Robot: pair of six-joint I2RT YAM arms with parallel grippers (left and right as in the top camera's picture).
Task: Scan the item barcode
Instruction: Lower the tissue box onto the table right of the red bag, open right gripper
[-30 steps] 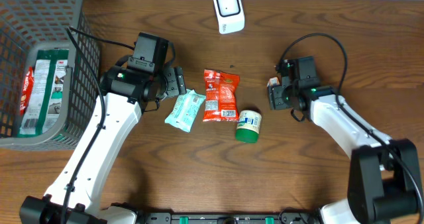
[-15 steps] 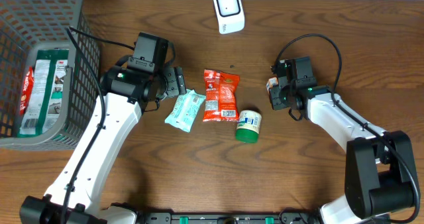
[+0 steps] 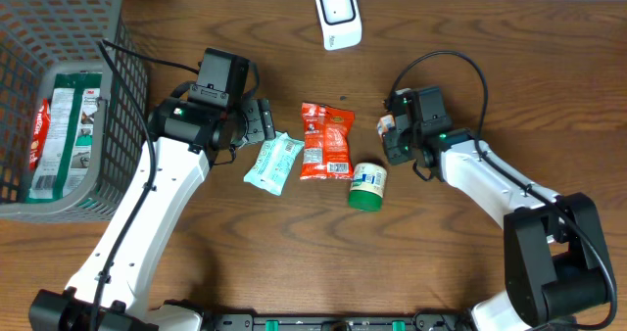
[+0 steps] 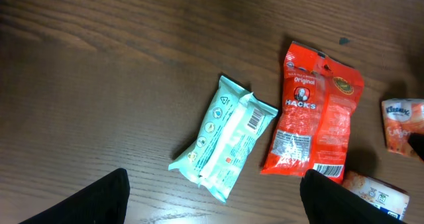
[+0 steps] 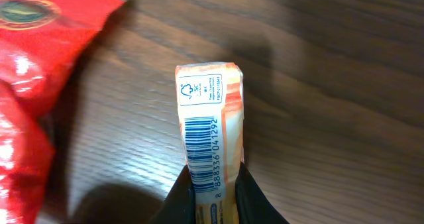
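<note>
My right gripper (image 5: 213, 184) is shut on a small orange tissue pack (image 5: 209, 111), which stands on edge between the fingers with its barcode strip facing the wrist camera. From overhead the pack (image 3: 388, 126) hangs just right of the red Hacks bag (image 3: 325, 140), with the right gripper (image 3: 394, 139) behind it. The white scanner (image 3: 338, 16) stands at the table's far edge. My left gripper (image 3: 263, 122) is open above the table with nothing between its fingers, and a teal packet (image 4: 228, 138) lies ahead of it.
A green-lidded tub (image 3: 368, 186) lies on its side below the red bag. The grey wire basket (image 3: 125, 86) at the far left holds a green packet (image 3: 64, 125). In the left wrist view the red bag (image 4: 315, 118) lies right of the teal packet.
My right gripper has shut on the tissue pack and carried it left toward the red bag. The left arm has not moved.
</note>
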